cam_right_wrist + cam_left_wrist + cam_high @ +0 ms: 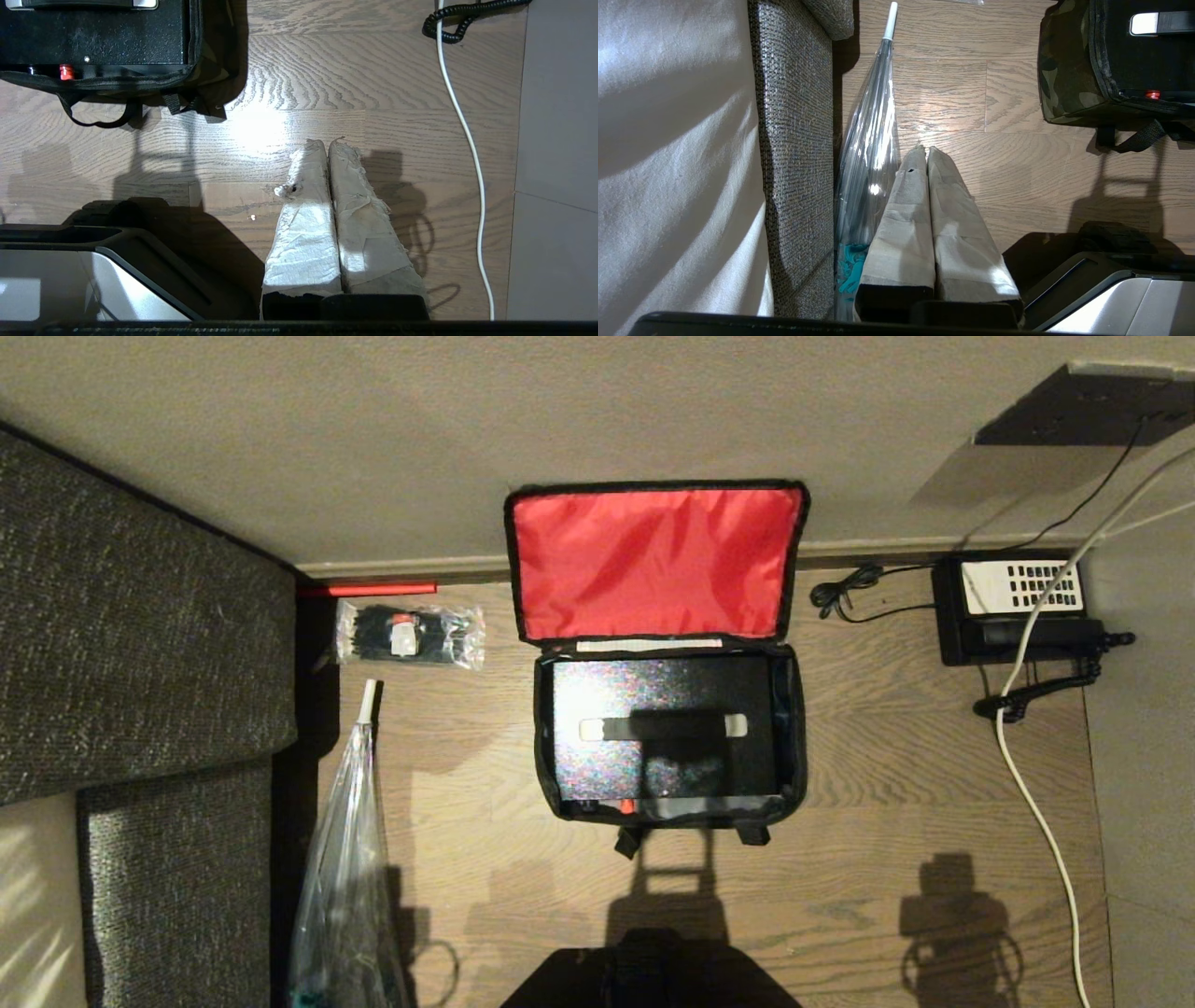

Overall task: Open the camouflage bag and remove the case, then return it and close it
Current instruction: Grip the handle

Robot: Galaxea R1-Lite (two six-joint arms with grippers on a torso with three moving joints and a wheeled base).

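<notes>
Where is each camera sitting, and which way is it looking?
Head view: up on the robot's head, looking down at the open camouflage bag holding the case; only the robot's dark base shows.
Left wrist view: behind the left end effector, shut, facing the floor beside the sofa and umbrella.
Right wrist view: behind the right end effector, shut, facing the floor near the white cable.
Shared: all three views show the bag with the case inside.

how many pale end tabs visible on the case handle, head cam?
2. One tab at the left end of the strap on the case, one tab at the right end. The case lies inside the open camouflage bag.
</notes>
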